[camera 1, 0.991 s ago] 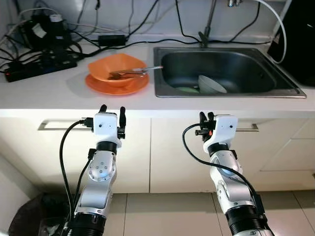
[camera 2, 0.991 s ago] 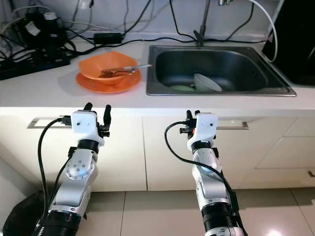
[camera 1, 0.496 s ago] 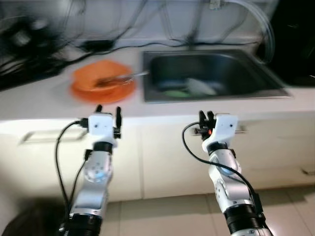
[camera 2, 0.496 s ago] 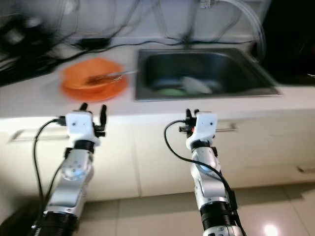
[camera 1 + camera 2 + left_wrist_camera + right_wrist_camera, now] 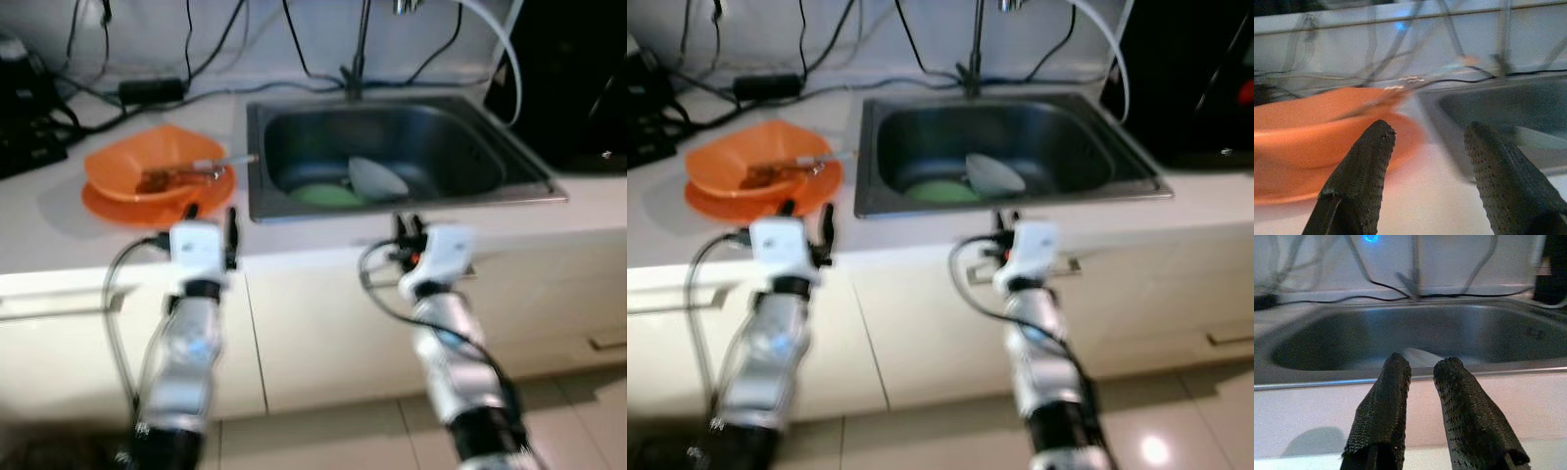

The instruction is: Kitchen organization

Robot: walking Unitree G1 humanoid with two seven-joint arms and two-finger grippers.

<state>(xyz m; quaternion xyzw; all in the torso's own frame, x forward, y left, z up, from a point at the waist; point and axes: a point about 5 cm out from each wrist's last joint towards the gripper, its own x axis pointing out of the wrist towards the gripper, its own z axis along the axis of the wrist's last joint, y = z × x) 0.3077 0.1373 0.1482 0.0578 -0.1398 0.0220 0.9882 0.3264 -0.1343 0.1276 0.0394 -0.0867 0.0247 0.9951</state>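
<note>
Both arms are raised in front of the white worktop point(image 5: 59, 230), at its front edge. Frames are motion-blurred.

Left tool point(image 5: 210, 212): fingers spread wide, nothing held. It sits just in front of the orange bowl point(image 5: 147, 174), which is stacked on an orange plate point(image 5: 108, 208) on the worktop left of the sink point(image 5: 509, 162). In the left wrist view the two fingertips point(image 5: 1376, 147) frame the bowl and the sink's near corner, not touching either. A piece of cutlery point(image 5: 217, 164) lies across the bowl, its handle pointing toward the sink; brownish contents inside, too blurred to identify.

Right tool point(image 5: 1002, 221): fingers nearly together with a narrow gap, nothing between them. It sits at the worktop edge, in front of the sink's middle. The right wrist view looks over the sink rim into the basin.

In the sink: a pale bowl point(image 5: 377, 179) tilted on its side, and a green dish point(image 5: 323, 195) lying flat just beside it on the left; whether they touch is unclear.

Black cables point(image 5: 245, 39) run along the wall behind the worktop. A dark appliance point(image 5: 578, 78) stands to the right of the sink. Cabinet doors point(image 5: 313, 333) are below, tiled floor point(image 5: 333, 441) underneath.
</note>
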